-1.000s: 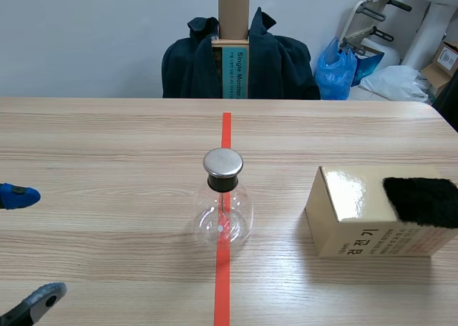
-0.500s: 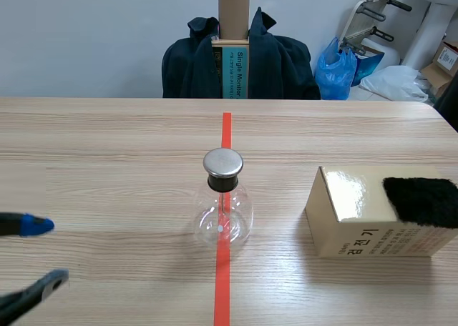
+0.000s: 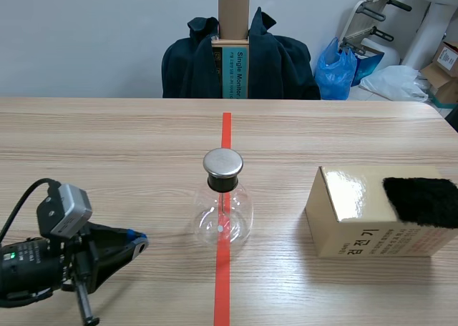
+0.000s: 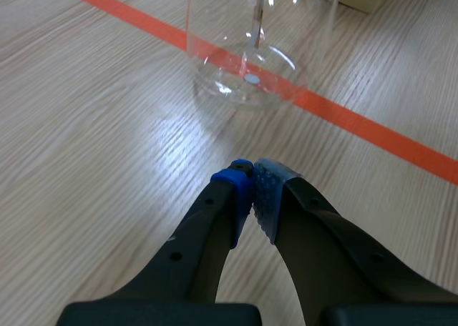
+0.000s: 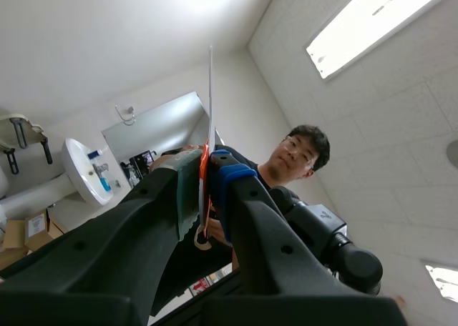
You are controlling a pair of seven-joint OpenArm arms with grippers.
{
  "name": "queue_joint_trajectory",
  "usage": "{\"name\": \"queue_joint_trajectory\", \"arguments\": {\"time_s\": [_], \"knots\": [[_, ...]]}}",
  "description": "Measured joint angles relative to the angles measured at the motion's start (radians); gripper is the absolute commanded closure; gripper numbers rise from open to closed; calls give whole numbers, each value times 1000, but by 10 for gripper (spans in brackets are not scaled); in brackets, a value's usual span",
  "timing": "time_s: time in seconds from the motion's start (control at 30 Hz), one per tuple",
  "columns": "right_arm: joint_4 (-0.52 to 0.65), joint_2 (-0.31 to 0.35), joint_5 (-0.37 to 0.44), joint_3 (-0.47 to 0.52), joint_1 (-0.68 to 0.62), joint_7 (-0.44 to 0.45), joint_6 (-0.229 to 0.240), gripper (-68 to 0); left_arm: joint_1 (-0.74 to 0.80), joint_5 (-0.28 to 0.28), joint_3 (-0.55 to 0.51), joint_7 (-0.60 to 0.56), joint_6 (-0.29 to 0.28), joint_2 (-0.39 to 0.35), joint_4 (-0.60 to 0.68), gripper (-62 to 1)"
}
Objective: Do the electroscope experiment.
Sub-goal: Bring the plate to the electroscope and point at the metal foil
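Observation:
The electroscope (image 3: 227, 198), a clear glass flask with a round metal cap and a thin rod inside, stands on the orange tape line mid-table. My left gripper (image 3: 136, 241) lies low on the table to its left, shut on nothing. In the left wrist view the blue pads (image 4: 233, 190) meet just short of the flask (image 4: 257, 47). My right gripper (image 5: 207, 163) is out of the scene view. It points up toward the ceiling and is shut on a thin flat strip (image 5: 210, 90), pale with an orange lower end, seen edge-on.
A tan cardboard box (image 3: 358, 219) stands at the right with a black furry cloth (image 3: 422, 201) on top. A chair draped with a dark jacket (image 3: 240, 61) sits beyond the far edge. A person (image 5: 304, 161) shows behind the raised right gripper.
The left arm has come in from the left edge toward the flask, and its fingers have gone from wide open to shut. The flask and box have not moved.

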Motion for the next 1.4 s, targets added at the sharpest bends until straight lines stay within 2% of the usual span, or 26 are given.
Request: {"name": "queue_joint_trajectory", "arguments": {"time_s": [0.1, 0.27, 0.4, 0.6, 0.77, 1.1, 1.4], "knots": [[0, 0, -1, -2, 2, 21, 47, -8, -42, 0, 22, -1, 34, 24, -35, -23], [0, 0, 0, -53, 37, 14, 48, -8, -66, 0, 35, -3, 42, 30, -74, -23], [0, 1, -18, -140, 96, -26, 48, -8, -64, 0, 35, -30, 56, 30, -82, -27], [-34, 29, -98, -338, 188, -94, 48, -8, -64, 0, 35, -38, 57, 32, -82, -27], [-108, 34, -160, -479, 245, -106, 48, -8, -64, 0, 35, -37, 56, 49, -82, -27], [-327, 34, -247, -682, 305, -102, 49, -8, -64, 0, 35, -37, 57, 49, -82, -27], [-497, 34, -325, -752, 309, -83, 49, -8, -64, 0, 35, -37, 57, 49, -82, -27]]}}
